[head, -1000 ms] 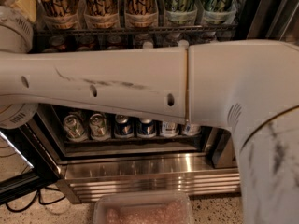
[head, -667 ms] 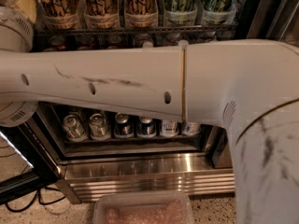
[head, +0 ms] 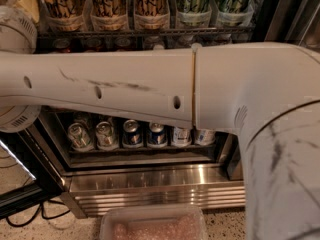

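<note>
My white arm [head: 150, 89] stretches across the whole camera view from the right and hides the middle of an open drinks fridge. The gripper is not in view; it lies past the left edge, beyond the round white joint [head: 17, 29]. Tall gold and green cans [head: 150, 4] stand on the wire shelf above the arm. A row of short cans [head: 132, 134] sits on the shelf below it. Nothing shows what the gripper holds or touches.
The fridge's steel base grille [head: 160, 189] runs along the bottom. A clear plastic container [head: 152, 226] sits on the speckled floor in front of it. The open fridge door [head: 20, 184] and black cables [head: 50, 211] are at lower left.
The arm has slid slightly to the left, and its elbow section at the right fills a little more of the view. The cans and container have not moved.
</note>
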Controlling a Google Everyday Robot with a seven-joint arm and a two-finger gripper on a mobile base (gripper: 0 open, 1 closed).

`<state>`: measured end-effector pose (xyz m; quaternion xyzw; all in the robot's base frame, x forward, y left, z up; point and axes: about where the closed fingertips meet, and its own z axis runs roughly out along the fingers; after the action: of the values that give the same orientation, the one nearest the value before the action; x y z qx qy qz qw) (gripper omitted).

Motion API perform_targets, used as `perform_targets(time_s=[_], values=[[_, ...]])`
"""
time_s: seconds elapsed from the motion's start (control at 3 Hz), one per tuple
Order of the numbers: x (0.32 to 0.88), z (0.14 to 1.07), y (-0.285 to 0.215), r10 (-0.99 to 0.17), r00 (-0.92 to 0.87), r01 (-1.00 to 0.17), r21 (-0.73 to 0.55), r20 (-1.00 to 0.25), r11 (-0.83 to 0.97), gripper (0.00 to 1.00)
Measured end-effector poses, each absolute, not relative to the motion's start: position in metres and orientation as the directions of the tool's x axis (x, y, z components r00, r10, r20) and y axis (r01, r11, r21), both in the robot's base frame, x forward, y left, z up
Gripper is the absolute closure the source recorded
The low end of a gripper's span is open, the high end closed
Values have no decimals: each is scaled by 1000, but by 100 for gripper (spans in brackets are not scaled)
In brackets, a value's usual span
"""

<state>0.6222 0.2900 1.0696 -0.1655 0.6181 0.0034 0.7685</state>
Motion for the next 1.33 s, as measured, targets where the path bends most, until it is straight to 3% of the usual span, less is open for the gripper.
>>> perform_targets(time_s=[0.33, 0.67, 1.33], values=[[622, 1070, 290, -199, 236, -210, -250, -951, 945, 83], [622, 1070, 290, -199, 236, -210, -250, -951, 945, 100], [617, 1087, 286, -168, 265, -209, -227, -950, 951, 100]])
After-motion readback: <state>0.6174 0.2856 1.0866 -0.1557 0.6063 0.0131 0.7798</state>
